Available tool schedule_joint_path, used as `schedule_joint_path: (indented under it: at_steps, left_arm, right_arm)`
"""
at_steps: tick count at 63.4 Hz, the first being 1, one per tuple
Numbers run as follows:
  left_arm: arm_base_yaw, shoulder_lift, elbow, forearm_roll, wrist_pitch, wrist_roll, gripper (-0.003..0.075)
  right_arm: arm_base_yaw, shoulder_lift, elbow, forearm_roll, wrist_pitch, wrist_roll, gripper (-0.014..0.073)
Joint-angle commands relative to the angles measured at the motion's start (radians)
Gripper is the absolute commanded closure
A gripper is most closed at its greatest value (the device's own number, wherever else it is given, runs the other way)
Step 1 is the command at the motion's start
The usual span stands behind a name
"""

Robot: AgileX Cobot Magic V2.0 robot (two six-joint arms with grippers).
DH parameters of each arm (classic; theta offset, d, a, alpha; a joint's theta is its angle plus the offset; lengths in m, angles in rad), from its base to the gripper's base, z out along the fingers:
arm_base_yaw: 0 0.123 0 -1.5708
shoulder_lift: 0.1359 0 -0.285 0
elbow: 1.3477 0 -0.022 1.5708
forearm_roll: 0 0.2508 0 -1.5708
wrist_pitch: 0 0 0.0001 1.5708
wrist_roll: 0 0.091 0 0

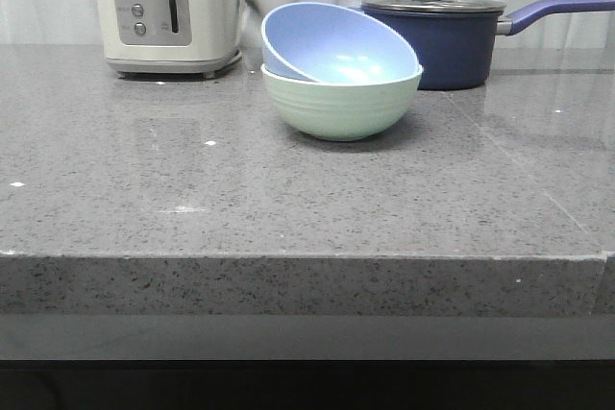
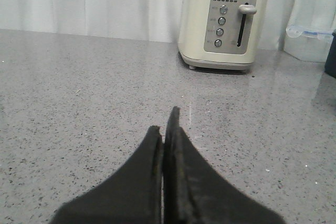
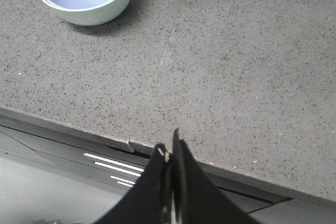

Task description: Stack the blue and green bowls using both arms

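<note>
Grey speckled stone forms the desk [image 1: 288,208], backed by pale curtains. At upper centre of the front frame the glossy blue bowl [image 1: 332,43] sits tilted inside the wider mint green bowl [image 1: 341,103], its mouth facing forward and right. Both are round, faintly ridged. Left pincer [image 2: 167,129] and right pincer [image 3: 169,150] are pressed closed, empty.

Left hand [image 2: 165,129]: black fingers pressed together, tips meeting, nothing between them; held low over worktop [image 2: 79,103], pointing along surface. Right hand [image 3: 170,148]: fingers closed against each other, empty; held higher, angled downward, tips over worktop's front edge. Neither arm visible in front view; wrist views show only fingers.
</note>
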Motion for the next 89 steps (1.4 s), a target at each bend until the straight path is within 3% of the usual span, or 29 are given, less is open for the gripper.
schedule_joint_path:
  at_steps: [1,59,67,78,89]
  left_arm:
    - [0.004,-0.018,0.006,0.002,-0.09,-0.013,0.074]
    - [0.004,-0.017,0.006,0.002,-0.09,-0.013,0.074]
    - [0.004,-0.017,0.006,0.002,-0.09,-0.013,0.074]
    - [0.004,-0.017,0.006,0.002,-0.09,-0.013,0.074]
    - [0.004,-0.017,0.006,0.002,-0.09,-0.013,0.074]
  right_arm:
    - [-0.004,0.004,-0.022,-0.005,-0.067,0.001,0.0657]
    - [-0.004,-0.004,-0.012,-0.034,-0.091,-0.007,0.0657]
    - [-0.046,-0.084,0.101,-0.067,-0.278,-0.011,0.0657]
    - [-0.125,-0.272,0.405,-0.085,-0.669,-0.011,0.0657]
    - [-0.15,-0.425,0.682,-0.085,-0.95,-0.011,0.0657]
